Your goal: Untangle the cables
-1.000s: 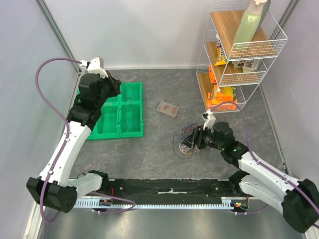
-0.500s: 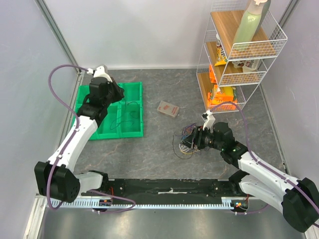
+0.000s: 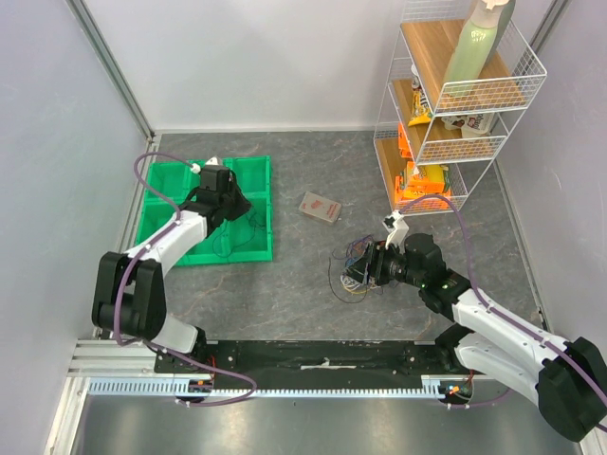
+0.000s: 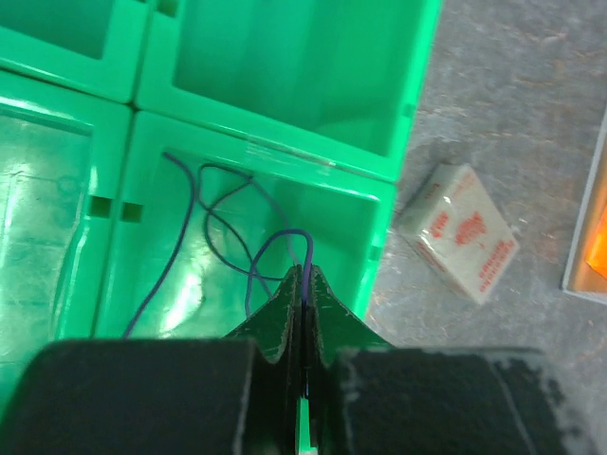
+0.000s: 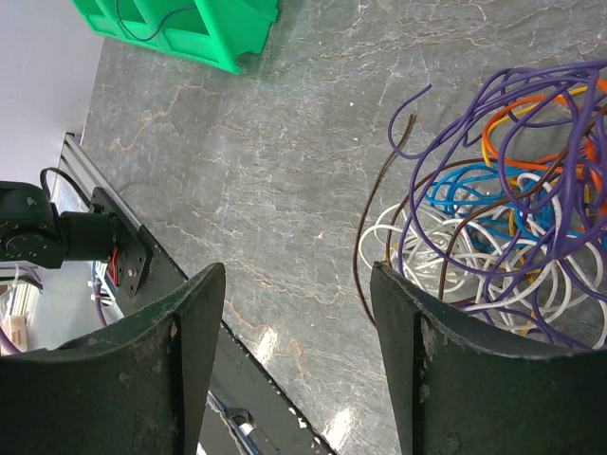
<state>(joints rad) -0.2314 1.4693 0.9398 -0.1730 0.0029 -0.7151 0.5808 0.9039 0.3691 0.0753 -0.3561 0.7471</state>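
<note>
The tangled cables [image 3: 356,263] lie in a bunch on the grey table, right of centre; in the right wrist view [image 5: 512,218] they show purple, white, blue, orange and brown loops. My right gripper [image 3: 366,270] is open beside the bunch, its jaws [image 5: 296,284] wide apart over bare table, the right finger [image 5: 446,370] above the bunch's edge. My left gripper [image 3: 237,207] is low over the green tray [image 3: 204,248], shut [image 4: 303,280] on a thin purple cable [image 4: 307,248] that loops loosely in the tray's near right compartment.
A small pink-and-white box [image 3: 321,207] lies on the table between the tray and the bunch, also in the left wrist view [image 4: 458,230]. A white wire shelf rack [image 3: 455,104] with snacks and a bottle stands at the back right. The tray's compartment walls [image 4: 266,152] are below the left gripper.
My left arm has come down low over the tray. The right arm and the bunch have not moved.
</note>
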